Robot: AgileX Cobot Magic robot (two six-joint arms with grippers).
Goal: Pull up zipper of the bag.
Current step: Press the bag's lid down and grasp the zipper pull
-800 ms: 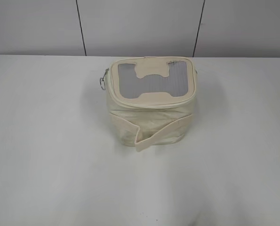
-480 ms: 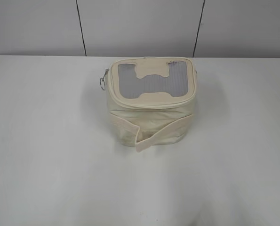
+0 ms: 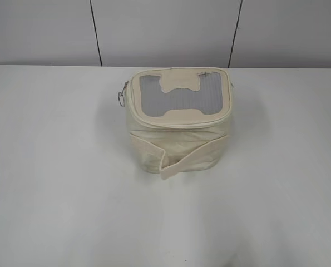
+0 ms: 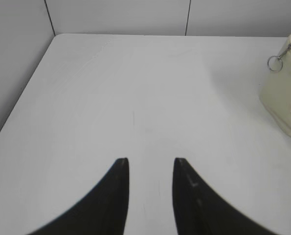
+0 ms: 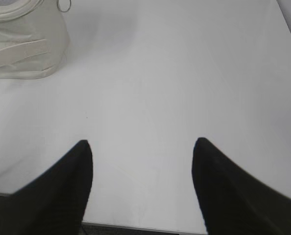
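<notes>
The bag (image 3: 176, 119) sits upright near the middle of the white desk (image 3: 54, 183), toward the back edge, its grey mesh window (image 3: 179, 97) facing up and the wide strap (image 3: 190, 158) wrapped loosely across its front. It looks soft and light, thin fabric that would likely crumple or slide if tugged from one side only. The zipper (image 3: 179, 123) runs around the top panel's rim; a small silver ring pull (image 3: 121, 98) dangles at the bag's left corner, and another ring (image 5: 64, 5) shows at the right corner in the right wrist view. Those rings look like the places to pinch, small and slippery metal. The left gripper (image 4: 150, 164) hangs well apart from the bag, fingers parted and empty; the right gripper (image 5: 143, 147) too, spread wider.
</notes>
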